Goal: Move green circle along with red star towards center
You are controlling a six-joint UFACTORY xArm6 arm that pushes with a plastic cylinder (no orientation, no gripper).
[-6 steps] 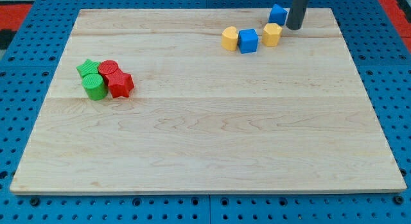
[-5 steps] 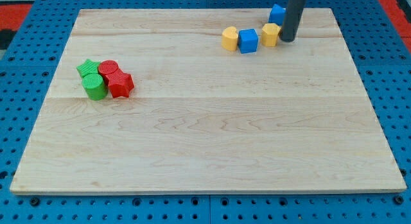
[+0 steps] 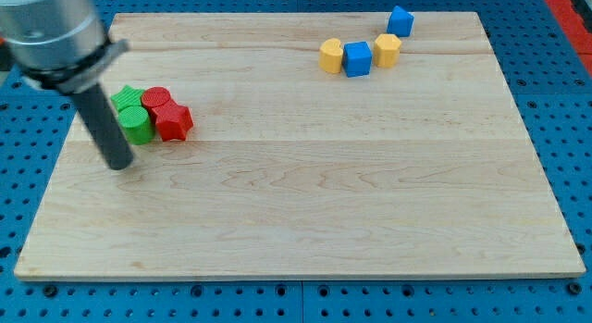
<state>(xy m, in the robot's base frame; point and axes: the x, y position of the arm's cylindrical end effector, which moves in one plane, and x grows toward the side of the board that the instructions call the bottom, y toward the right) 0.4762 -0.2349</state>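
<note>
The green circle [image 3: 139,125] sits at the board's left side, touching the red star [image 3: 173,121] on its right. A green star [image 3: 127,98] and a red circle [image 3: 155,98] sit just above them in the same cluster. My tip [image 3: 120,164] rests on the board just below and left of the green circle, very close to it. The rod partly covers the green blocks' left edge.
Near the view's top right lie a yellow block [image 3: 331,55], a blue block [image 3: 357,58] and a yellow block [image 3: 389,49] in a row, with a blue block [image 3: 400,20] above them. The wooden board [image 3: 305,203] lies on a blue pegboard.
My tip has moved from the top right, beside the yellow and blue blocks, across the board to the lower left of the green circle. The yellow hexagon has moved slightly left, towards the blue cube.
</note>
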